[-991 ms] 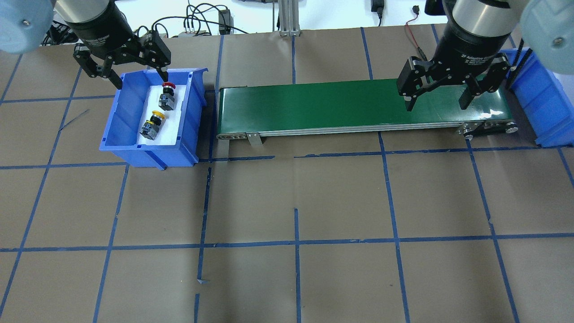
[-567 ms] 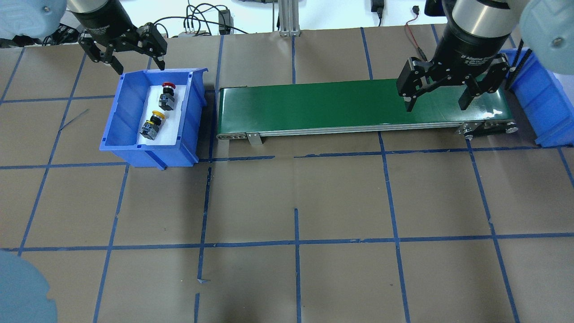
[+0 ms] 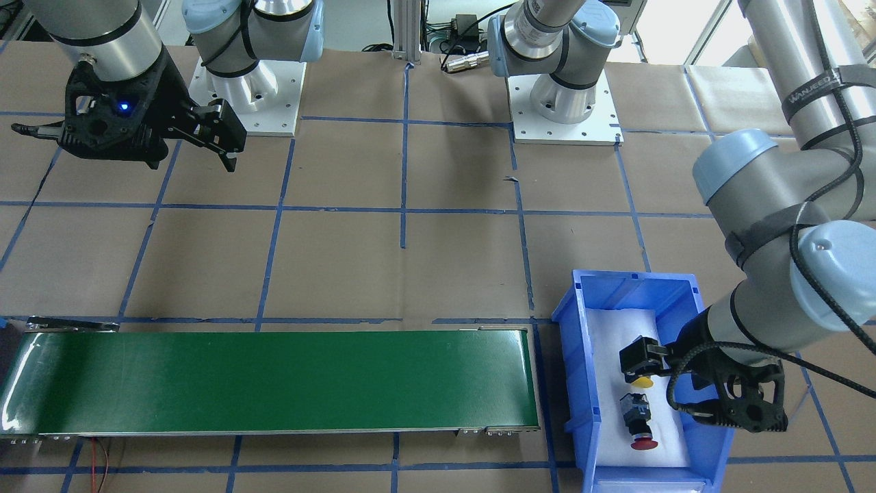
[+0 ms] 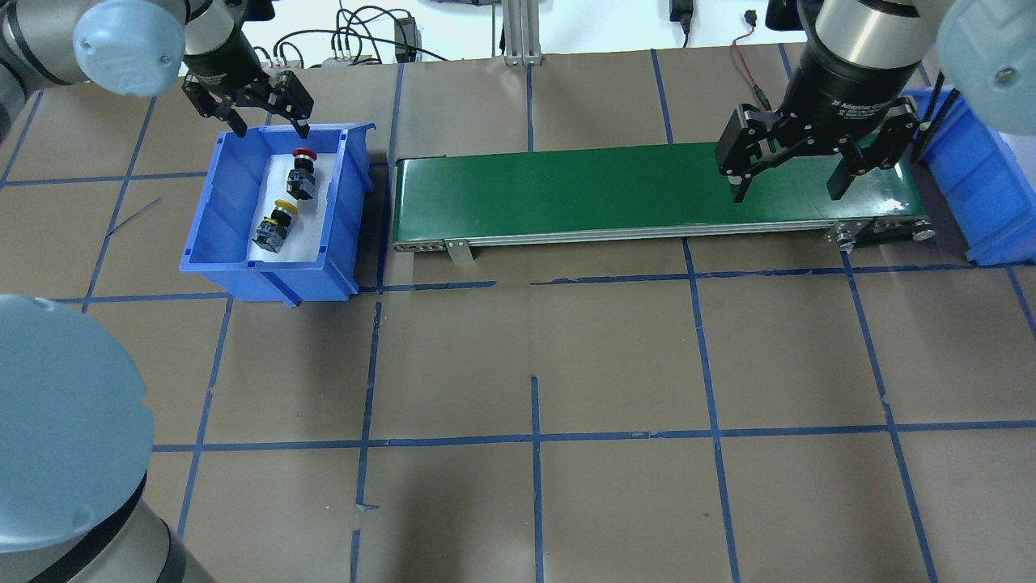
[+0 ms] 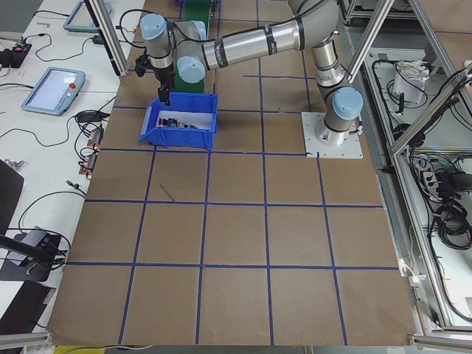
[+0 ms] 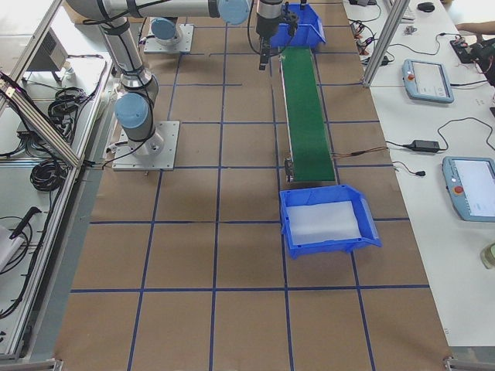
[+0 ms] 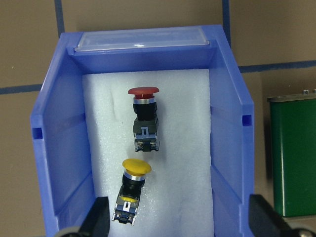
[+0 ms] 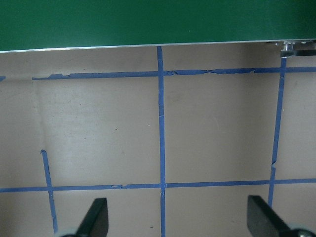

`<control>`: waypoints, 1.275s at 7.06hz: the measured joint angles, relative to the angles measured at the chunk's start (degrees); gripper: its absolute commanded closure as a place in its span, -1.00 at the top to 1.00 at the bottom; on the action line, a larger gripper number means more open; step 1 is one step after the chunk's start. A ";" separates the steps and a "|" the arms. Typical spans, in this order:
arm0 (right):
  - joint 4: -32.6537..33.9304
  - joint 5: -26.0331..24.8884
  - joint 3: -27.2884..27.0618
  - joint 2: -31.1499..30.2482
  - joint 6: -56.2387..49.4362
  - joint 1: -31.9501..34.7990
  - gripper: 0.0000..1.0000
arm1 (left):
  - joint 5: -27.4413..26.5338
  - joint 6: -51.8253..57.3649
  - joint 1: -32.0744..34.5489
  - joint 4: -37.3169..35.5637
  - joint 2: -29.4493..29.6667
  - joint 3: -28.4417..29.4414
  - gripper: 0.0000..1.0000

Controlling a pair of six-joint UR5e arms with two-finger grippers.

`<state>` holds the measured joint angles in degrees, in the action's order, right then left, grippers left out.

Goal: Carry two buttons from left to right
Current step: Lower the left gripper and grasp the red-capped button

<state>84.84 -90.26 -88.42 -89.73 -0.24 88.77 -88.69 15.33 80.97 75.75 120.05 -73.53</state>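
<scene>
We are holding our left gripper point(image 4: 271, 128) high above the blue bin point(image 4: 214, 210), jaws spread, empty; beneath them the yellow button point(image 7: 132, 185) is lying nearer on white foam point(image 7: 182, 123), the red button point(image 7: 144, 118) beyond. Farther off, our right gripper point(image 4: 786, 194) is hovering by the green conveyor point(image 4: 566, 190), jaws apart.

Counted from the room: two buttons, one red button point(image 7: 144, 118) and one yellow button point(image 7: 132, 187); two blue bins, the left bin point(image 4: 231, 202) and the right bin point(image 6: 325, 247); two white foam liners, the left liner point(image 7: 187, 148) and the right liner point(image 6: 321, 222); one green conveyor belt point(image 4: 615, 190). Two robot arms, the left arm point(image 3: 773, 185) and the right arm point(image 3: 102, 34), carry one gripper apiece, the left gripper point(image 4: 272, 128) and the right gripper point(image 4: 785, 193).
</scene>
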 measured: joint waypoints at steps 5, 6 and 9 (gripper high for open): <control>-0.02 0.00 0.00 -0.05 0.04 0.00 1.00 | -0.56 0.14 -0.79 -1.18 5.13 -0.09 0.41; -0.02 0.00 0.00 -0.05 0.05 0.00 1.00 | -1.19 0.14 -1.12 -1.06 5.97 -0.14 0.42; -0.10 0.00 0.00 -0.06 -0.01 0.03 1.00 | -1.51 0.03 -1.29 -1.10 8.12 -0.12 0.42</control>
<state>84.74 -90.26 -88.42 -89.79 -0.25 88.80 -90.19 15.36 79.68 74.65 128.17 -73.65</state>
